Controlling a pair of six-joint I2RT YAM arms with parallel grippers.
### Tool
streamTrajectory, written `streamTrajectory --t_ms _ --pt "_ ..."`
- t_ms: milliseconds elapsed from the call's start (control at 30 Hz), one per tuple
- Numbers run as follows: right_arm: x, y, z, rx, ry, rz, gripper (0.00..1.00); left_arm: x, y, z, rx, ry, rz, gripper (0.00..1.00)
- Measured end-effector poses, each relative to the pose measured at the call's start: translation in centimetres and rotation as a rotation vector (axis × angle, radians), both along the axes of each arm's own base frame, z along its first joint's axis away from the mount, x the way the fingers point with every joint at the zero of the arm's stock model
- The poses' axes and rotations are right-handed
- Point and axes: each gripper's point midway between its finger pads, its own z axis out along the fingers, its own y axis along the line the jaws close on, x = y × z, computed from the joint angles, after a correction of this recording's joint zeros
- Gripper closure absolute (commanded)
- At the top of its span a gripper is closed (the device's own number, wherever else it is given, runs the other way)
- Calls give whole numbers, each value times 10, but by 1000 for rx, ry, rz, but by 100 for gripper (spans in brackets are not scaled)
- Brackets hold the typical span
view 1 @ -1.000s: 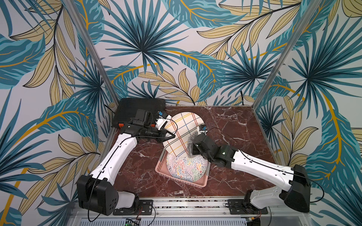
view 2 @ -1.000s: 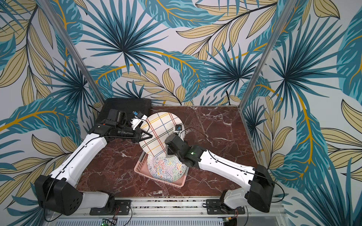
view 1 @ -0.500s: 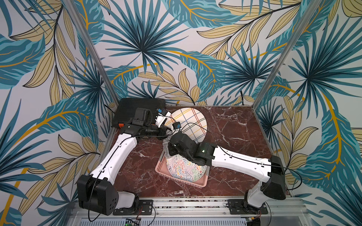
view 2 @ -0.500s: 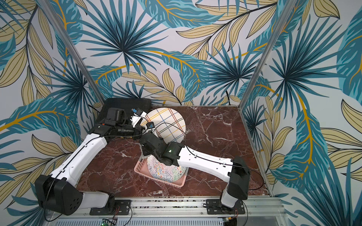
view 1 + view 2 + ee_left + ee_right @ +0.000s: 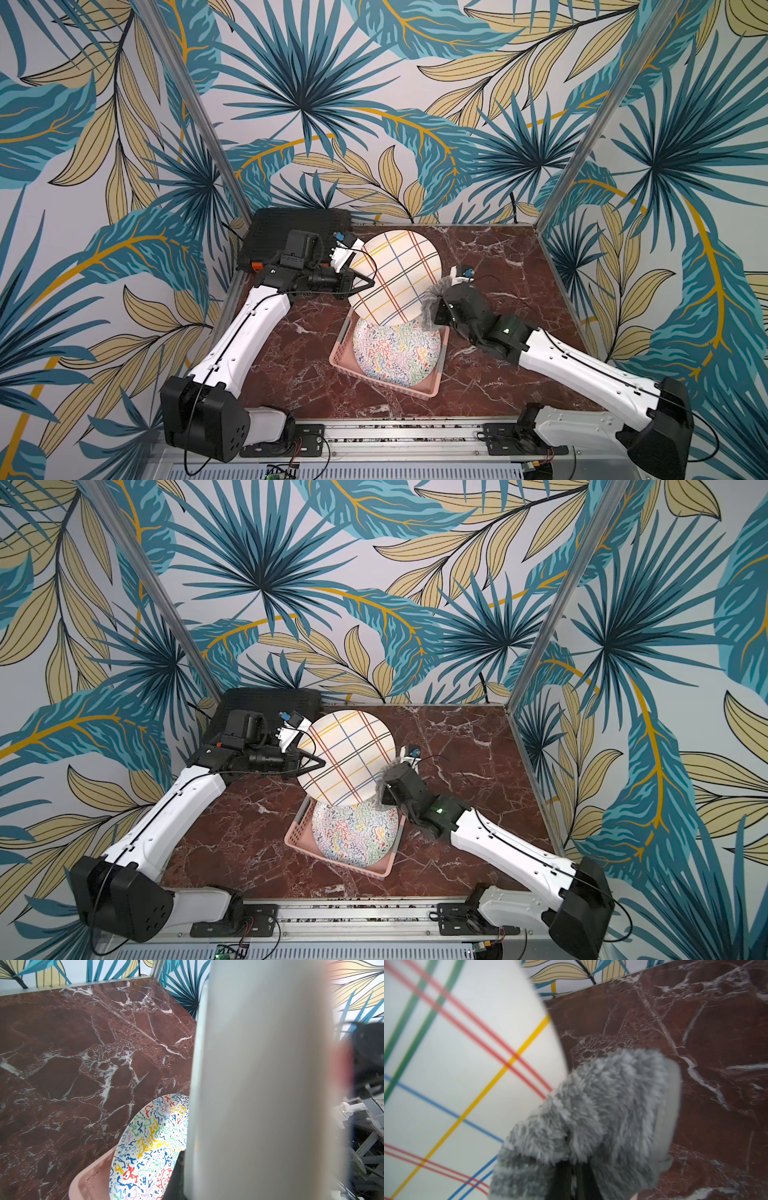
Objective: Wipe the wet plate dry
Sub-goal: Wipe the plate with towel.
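A white plate with coloured plaid lines (image 5: pixel 395 276) (image 5: pixel 347 756) is held tilted up above the basket. My left gripper (image 5: pixel 365 282) is shut on its left rim. In the left wrist view the plate's plain back (image 5: pixel 259 1084) fills the middle, with one dark finger (image 5: pixel 176 1178) against it. My right gripper (image 5: pixel 434 305) is shut on a grey fluffy cloth (image 5: pixel 432 295) (image 5: pixel 591 1105). The cloth presses on the plate's lower right edge. The right wrist view shows the plaid face (image 5: pixel 456 1064) beside the cloth.
A second plate with a coloured squiggle pattern (image 5: pixel 397 349) lies in a pink basket (image 5: pixel 340 357) under the held plate. A black box (image 5: pixel 291 224) stands at the back left corner. Red marble table (image 5: pixel 498 257) stretches to the right, with walls on three sides.
My right gripper with the cloth swept left across the plate's face and has come back to its right edge. The left gripper has kept hold of the plate.
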Motion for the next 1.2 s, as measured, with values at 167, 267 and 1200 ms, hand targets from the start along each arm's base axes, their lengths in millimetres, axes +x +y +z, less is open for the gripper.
streamTrajectory --t_ms 167,267,1200 --pt "11 -53 43 61 -1 -96 100 -29 -4 13 -12 -44 -102 100" --pt "18 -64 75 122 -5 -87 100 -43 -4 17 6 -103 -152 100" --pt "4 173 124 577 442 781 100 -76 -33 -21 352 -365 -411 100"
